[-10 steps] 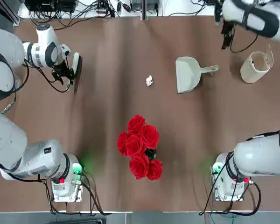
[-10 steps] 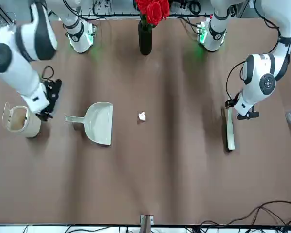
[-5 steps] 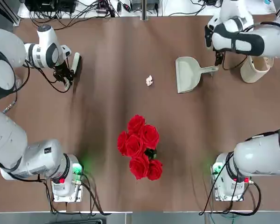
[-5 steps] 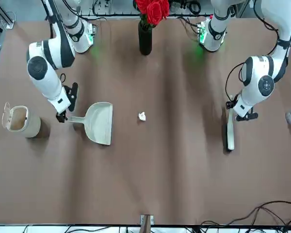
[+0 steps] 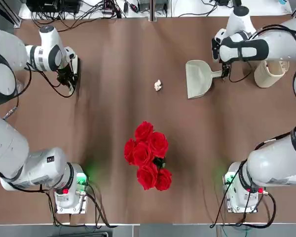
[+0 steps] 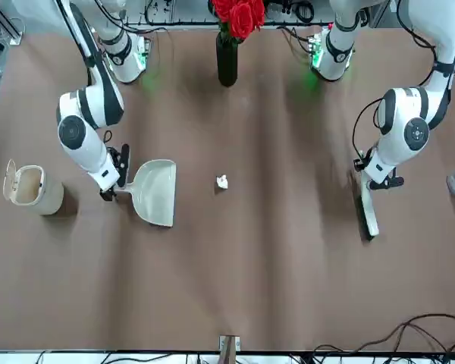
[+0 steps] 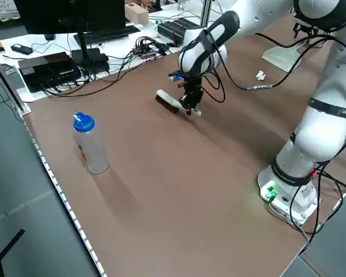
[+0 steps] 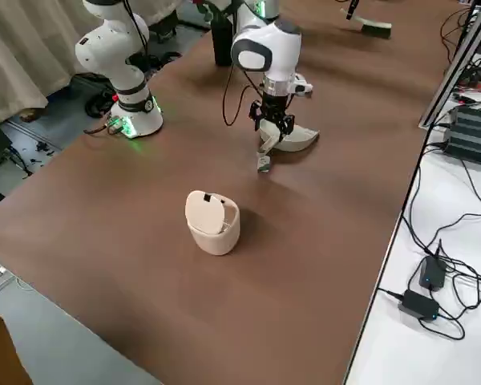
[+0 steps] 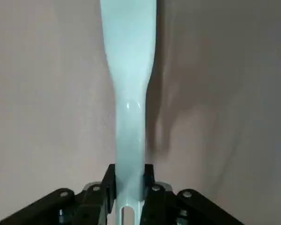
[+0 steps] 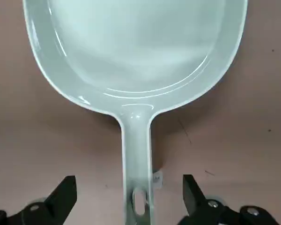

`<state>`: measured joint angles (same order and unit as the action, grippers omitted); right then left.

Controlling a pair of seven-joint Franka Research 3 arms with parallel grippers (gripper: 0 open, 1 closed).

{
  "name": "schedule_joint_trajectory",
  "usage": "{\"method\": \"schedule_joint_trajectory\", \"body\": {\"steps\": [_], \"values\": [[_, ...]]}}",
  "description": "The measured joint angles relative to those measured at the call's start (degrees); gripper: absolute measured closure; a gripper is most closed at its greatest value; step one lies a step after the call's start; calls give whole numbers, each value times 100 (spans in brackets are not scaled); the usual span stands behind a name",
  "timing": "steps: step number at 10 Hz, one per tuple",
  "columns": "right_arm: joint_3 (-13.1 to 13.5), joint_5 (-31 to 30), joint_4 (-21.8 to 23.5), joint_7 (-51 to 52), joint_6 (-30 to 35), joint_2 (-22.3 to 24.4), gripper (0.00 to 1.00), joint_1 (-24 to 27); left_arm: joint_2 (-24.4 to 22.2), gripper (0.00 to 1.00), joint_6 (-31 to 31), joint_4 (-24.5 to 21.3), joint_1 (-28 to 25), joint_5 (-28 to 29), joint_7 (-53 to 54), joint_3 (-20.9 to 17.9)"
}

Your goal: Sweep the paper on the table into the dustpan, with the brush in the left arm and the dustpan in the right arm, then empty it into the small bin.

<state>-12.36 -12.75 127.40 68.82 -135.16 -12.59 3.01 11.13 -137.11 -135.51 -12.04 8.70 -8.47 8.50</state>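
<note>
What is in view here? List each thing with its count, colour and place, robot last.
brush: one, white with dark bristles, in left fingers
dustpan: one, pale grey-white, handle between open right fingers
paper ball: one, white, mid-table
small bin: one, beige, beyond dustpan's handle
roses: bunch, red, in dark vase, robot's side
bottle: one, clear, blue cap, table's left
table: one, brown, underneath
robot arms: two, white and dark grey, left and right

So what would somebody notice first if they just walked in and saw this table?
Probably the bunch of bright red roses, standing out on the brown table between the two robot arms' bases. Next, maybe the big white arms themselves: the left one's tool grips a brush, and the right one's open tool is around the dustpan's handle.
</note>
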Motion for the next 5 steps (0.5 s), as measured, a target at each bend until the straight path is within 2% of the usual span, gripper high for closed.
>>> {"method": "schedule_joint_trajectory", "body": {"steps": [2, 5], "values": [[35, -117, -3, 0, -187, -138, 0, 14, -14, 73, 120, 89, 4, 14, 46, 55], [86, -254, -3, 0, -397, -304, 0, 60, -107, 73, 1591, 821, 16, 155, 51, 609]]}}
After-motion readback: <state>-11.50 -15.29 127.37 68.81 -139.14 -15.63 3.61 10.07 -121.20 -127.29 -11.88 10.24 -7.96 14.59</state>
